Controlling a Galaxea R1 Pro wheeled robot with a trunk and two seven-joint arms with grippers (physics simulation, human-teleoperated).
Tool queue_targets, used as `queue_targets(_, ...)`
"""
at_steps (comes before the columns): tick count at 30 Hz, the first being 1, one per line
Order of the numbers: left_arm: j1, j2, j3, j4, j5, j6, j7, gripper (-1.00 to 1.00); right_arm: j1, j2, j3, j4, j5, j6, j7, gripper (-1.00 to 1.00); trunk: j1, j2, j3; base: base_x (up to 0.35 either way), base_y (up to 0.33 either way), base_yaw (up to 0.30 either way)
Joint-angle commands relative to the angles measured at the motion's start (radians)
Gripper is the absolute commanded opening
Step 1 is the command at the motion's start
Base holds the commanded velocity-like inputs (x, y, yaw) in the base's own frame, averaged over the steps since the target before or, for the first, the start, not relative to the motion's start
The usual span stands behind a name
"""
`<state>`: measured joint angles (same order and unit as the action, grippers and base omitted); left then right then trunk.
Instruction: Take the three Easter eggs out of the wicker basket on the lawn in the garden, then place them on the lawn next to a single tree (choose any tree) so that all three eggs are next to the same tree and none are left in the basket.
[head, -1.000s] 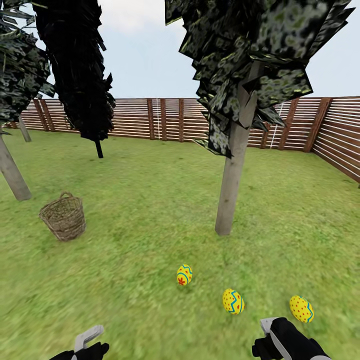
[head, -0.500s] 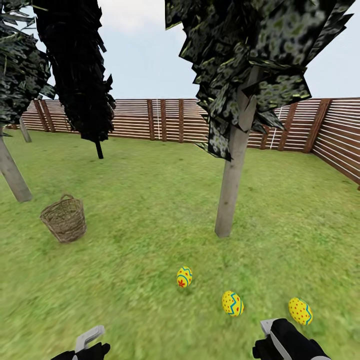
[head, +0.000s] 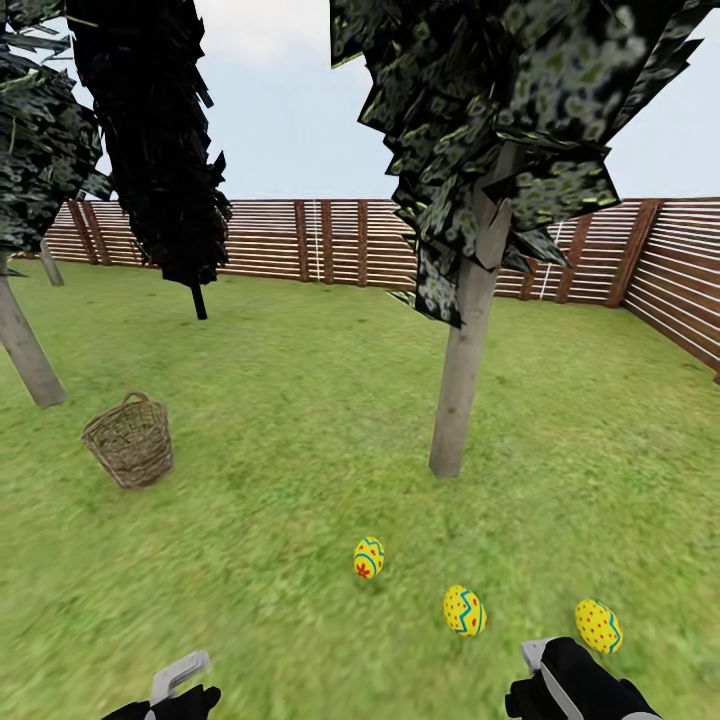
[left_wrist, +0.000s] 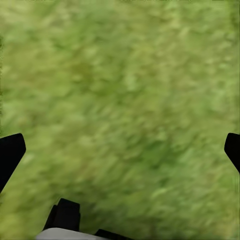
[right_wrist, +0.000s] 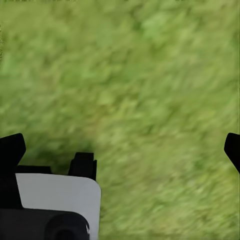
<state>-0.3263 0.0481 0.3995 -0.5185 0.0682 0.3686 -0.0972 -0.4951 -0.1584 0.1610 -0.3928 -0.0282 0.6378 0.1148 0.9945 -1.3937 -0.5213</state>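
All three Easter eggs lie out on the lawn (head: 300, 420) in a loose row just in front of the tree (head: 462, 380): the nearest egg (head: 368, 558) close to the trunk's foot, the middle egg (head: 464, 610) a little further out, the far egg (head: 598, 626) beside the right gripper (head: 545, 665). The wicker basket (head: 129, 440) stands upright well off to the left, near a leaning pale trunk (head: 25, 345). Compared with a second ago everything has slid slightly down the head view together, so the camera has tilted and the eggs have not rolled. The left gripper (left_wrist: 120, 150) hangs over bare grass with its jaws spread wide; the right one's jaws are spread too.
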Motion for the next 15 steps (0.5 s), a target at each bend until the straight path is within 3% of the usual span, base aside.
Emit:
queue_targets(1, 0.0, -0.001, 0.005, -0.002, 0.007, 0.007, -0.003, 1.0, 0.0, -0.001, 0.006, -0.002, -0.003, 0.005, 0.002, 1.0, -0.004, 0.007, 0.002, 0.0, 0.0, 0.0)
queue_targets(15, 0.0, -0.016, 0.008, -0.003, 0.008, 0.011, -0.003, 1.0, 0.0, -0.001, 0.005, -0.001, -0.004, 0.005, 0.002, 1.0, -0.058, 0.105, 0.046, 0.0, 0.0, 0.0)
